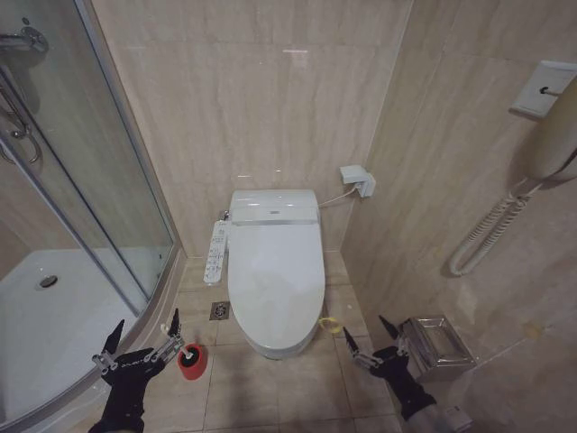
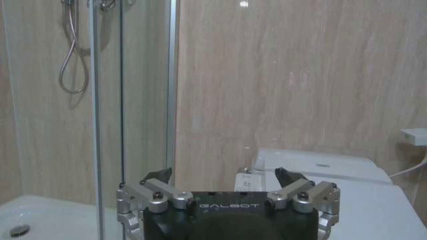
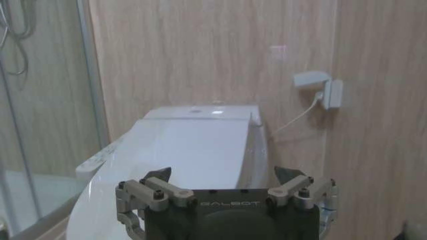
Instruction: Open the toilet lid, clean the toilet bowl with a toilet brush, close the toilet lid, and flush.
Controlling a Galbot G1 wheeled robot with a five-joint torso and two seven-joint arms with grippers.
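Observation:
The toilet lid [image 1: 275, 271] is down flat, glossy white, covering the toilet bowl; the lid [image 3: 187, 150] lies just ahead of my right gripper [image 3: 221, 172]. A white button panel [image 1: 216, 251] runs along the toilet's left side. On the floor left of the toilet's front stands a red cup holder [image 1: 192, 362] with something dark in it; the toilet brush's white handle sticks up out of it. My left gripper [image 1: 144, 327] hovers open next to that cup. My right gripper [image 1: 367, 331] is open, low at the toilet's front right. The left gripper [image 2: 221, 175] faces the wall and the lid [image 2: 373, 200].
A glass shower enclosure [image 1: 90, 180] with a white tray [image 1: 54, 307] fills the left. A floor drain [image 1: 219, 310] and a small yellow object [image 1: 331, 325] flank the toilet base. A metal tissue box [image 1: 435, 343] and a wall phone [image 1: 550, 135] hang on the right wall.

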